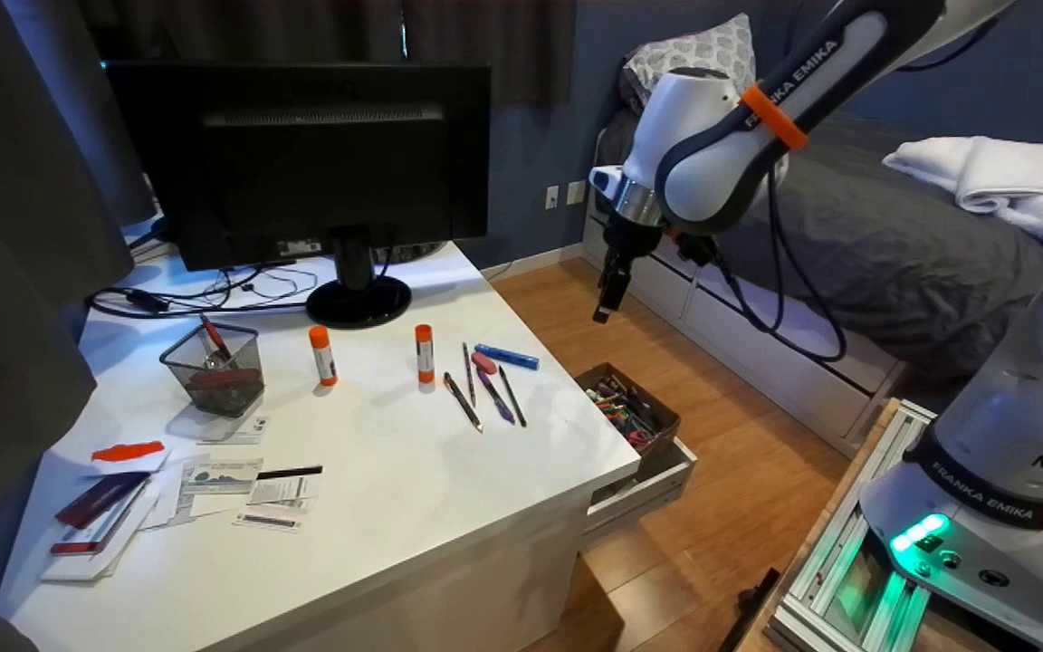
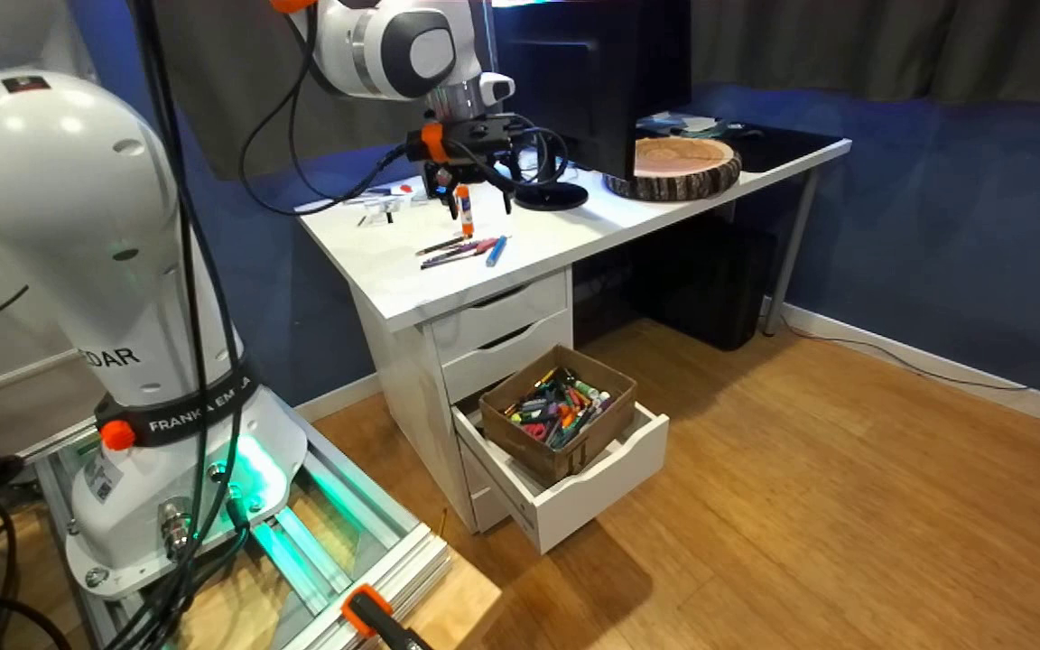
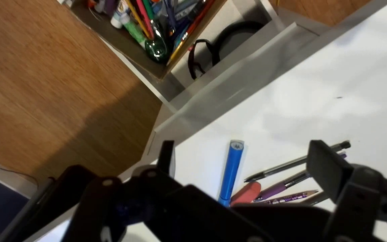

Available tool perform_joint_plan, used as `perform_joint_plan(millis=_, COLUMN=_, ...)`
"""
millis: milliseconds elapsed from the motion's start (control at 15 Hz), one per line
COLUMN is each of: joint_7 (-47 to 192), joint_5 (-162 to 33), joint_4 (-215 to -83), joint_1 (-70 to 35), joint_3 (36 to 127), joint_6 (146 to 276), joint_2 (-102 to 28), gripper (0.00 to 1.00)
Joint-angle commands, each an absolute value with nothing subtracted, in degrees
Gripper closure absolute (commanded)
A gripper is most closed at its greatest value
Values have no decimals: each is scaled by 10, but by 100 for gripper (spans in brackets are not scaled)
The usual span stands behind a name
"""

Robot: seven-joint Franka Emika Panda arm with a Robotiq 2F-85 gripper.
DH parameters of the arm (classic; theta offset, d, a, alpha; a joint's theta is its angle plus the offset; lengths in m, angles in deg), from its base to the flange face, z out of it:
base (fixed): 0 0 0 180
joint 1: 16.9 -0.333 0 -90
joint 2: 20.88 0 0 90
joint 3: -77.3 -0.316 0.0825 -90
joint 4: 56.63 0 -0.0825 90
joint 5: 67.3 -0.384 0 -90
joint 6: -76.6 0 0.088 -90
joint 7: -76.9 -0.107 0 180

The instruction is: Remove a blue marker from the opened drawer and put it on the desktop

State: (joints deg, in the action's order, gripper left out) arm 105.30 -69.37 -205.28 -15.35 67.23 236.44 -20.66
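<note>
A blue marker point(image 1: 506, 356) lies on the white desktop point(image 1: 431, 489) near its edge; it also shows in an exterior view point(image 2: 496, 251) and in the wrist view point(image 3: 231, 171). The drawer point(image 2: 606, 492) is pulled open and holds a brown cardboard box point(image 2: 594, 444) full of pens and markers; the box also shows in the wrist view point(image 3: 119, 47). My gripper point(image 3: 242, 148) is open and empty, raised above the desk edge. In the wrist view the marker appears between the fingers, below them and not touched. The gripper also shows in both exterior views point(image 1: 609, 306) point(image 2: 481, 212).
A pink eraser point(image 3: 246, 193), pens and pencils lie beside the marker. Two glue sticks point(image 1: 425, 353) point(image 1: 323, 356), a mesh pen cup point(image 1: 218, 376), cards point(image 1: 223, 477) and a monitor point(image 1: 304, 163) stand or lie on the desk. Black glasses point(image 3: 213, 50) lie in the drawer.
</note>
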Motion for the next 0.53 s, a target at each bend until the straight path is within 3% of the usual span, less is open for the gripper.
perform_joint_plan(millis=0, joint_7=1047, joint_5=-705, joint_4=-2142, joint_1=-165, joint_3=723, joint_6=2332, joint_2=-76, gripper=0)
perform_joint_plan(millis=200, joint_7=1010, joint_5=-667, joint_4=-2178, joint_1=-158, joint_3=765, joint_6=2266, joint_2=-8, gripper=0)
perform_joint_plan(millis=267, joint_7=1018, joint_5=-670, joint_4=-2138, joint_1=-175, joint_3=767, joint_6=2297, joint_2=-74, gripper=0)
perform_joint_plan(millis=467, joint_7=1017, joint_5=-666, joint_4=-2161, joint_1=-173, joint_3=785, joint_6=2271, joint_2=-28, gripper=0)
